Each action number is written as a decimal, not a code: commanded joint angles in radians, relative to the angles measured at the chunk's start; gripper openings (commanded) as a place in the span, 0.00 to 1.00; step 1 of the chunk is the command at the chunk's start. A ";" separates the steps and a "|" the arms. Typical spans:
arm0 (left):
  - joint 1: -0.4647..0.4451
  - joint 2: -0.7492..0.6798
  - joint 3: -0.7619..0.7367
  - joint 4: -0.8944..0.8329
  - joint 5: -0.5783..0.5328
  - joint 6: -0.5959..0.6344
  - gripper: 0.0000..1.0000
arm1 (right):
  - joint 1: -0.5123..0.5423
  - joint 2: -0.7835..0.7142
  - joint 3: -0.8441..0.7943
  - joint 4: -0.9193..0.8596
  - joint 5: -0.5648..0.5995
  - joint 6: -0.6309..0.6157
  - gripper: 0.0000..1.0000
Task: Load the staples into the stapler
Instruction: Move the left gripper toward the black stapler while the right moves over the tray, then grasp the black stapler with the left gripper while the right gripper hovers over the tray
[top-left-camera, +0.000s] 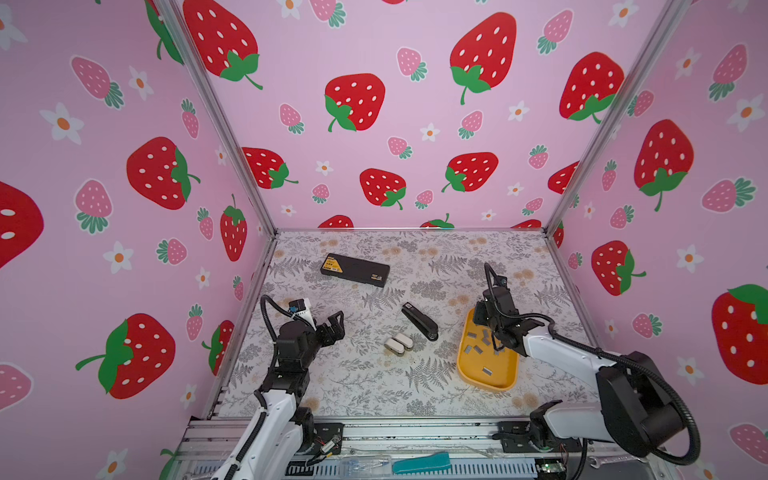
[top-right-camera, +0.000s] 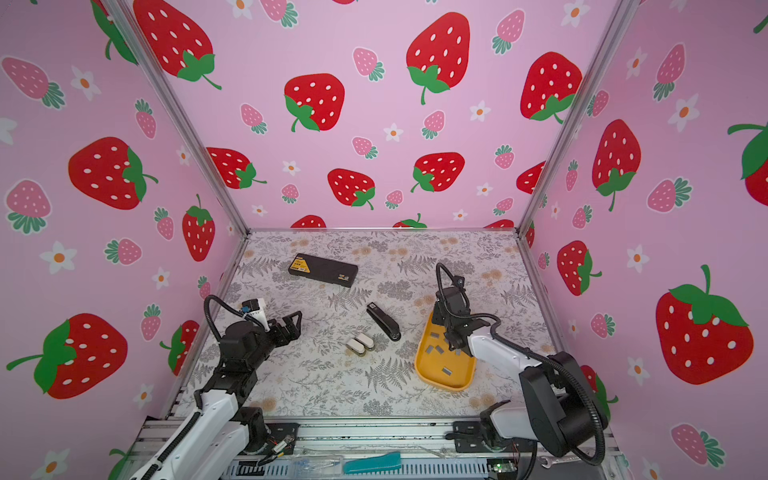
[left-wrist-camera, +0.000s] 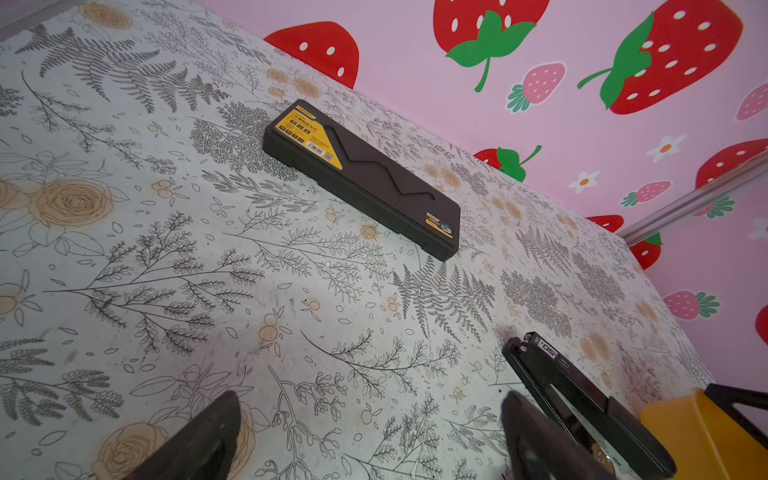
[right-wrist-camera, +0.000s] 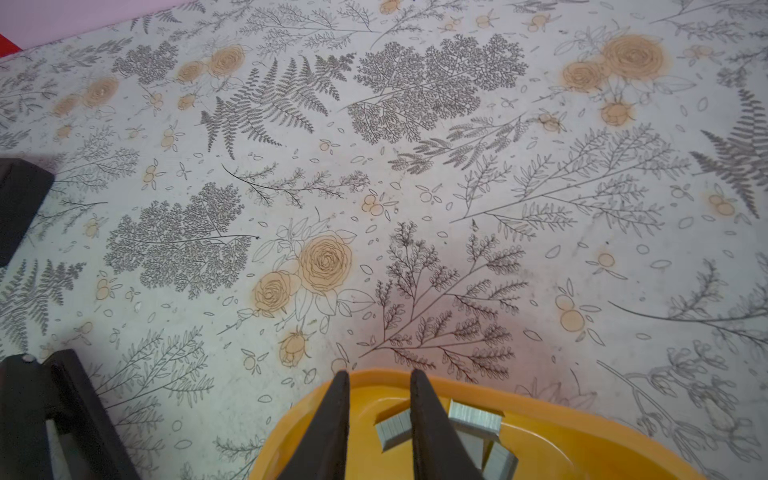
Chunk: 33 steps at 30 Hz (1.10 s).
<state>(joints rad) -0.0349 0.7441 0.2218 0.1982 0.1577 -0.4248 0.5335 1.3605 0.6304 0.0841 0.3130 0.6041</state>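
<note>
The black stapler lies on its side mid-table, and its end shows in the left wrist view. Several silver-grey staples lie scattered in a yellow tray to the right. My right gripper reaches down into the tray's far end. Its jaws stand narrowly apart around one staple strip, which touches one finger while a gap remains at the other. My left gripper hovers wide open and holds nothing, left of the stapler.
A long black case with a yellow label lies toward the back. Two small white objects sit side by side just in front of the stapler. Pink strawberry walls close in the table on three sides.
</note>
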 joint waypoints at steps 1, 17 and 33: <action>-0.003 0.023 0.041 0.008 0.000 -0.012 0.99 | -0.004 0.045 0.047 0.043 -0.033 -0.038 0.28; -0.003 0.104 0.107 0.059 0.038 -0.022 0.99 | 0.064 0.041 0.157 -0.051 0.021 -0.082 0.51; -0.214 0.138 0.266 0.023 0.176 0.196 0.99 | 0.151 -0.218 -0.161 0.034 -0.059 0.088 0.83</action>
<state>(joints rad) -0.1886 0.8951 0.4248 0.2462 0.3508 -0.3313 0.6800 1.1027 0.4534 0.0563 0.2806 0.6704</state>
